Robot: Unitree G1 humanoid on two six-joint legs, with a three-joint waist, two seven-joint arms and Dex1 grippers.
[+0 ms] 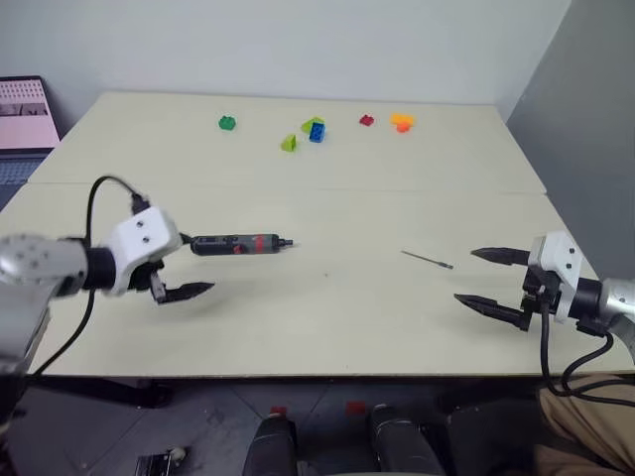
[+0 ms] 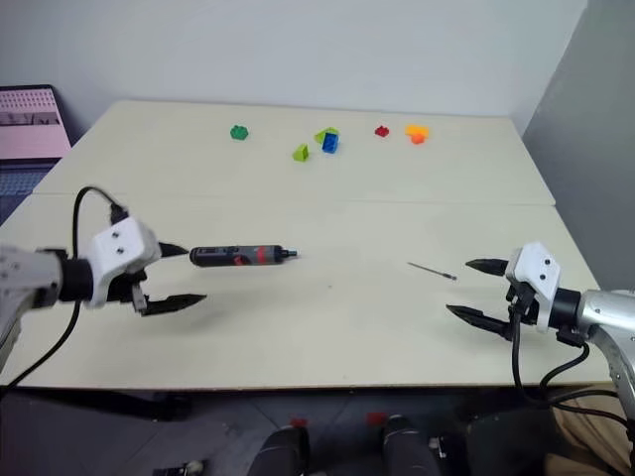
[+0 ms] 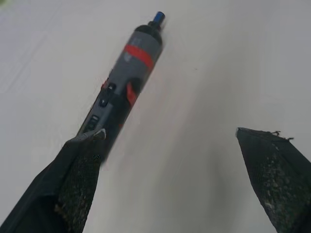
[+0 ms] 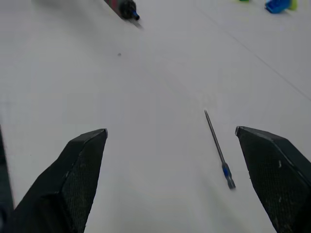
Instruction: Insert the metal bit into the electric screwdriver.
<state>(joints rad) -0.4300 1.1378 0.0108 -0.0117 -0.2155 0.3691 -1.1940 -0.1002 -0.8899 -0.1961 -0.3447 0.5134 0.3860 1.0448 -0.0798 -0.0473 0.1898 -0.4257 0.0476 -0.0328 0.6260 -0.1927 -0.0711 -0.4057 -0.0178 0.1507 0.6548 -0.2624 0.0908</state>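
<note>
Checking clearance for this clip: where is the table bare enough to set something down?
Bare: between the screwdriver and the bit, and the near edge between the left gripper and right gripper. Crowded: the bricks along the far edge.

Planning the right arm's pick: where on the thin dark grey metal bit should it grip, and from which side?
Probably mid-shaft, coming down from above. The thin dark grey metal bit lies flat on the cream table, apart from everything, so there is room on every side. The open right gripper should straddle it crosswise, leaving the blue-banded end free.
</note>
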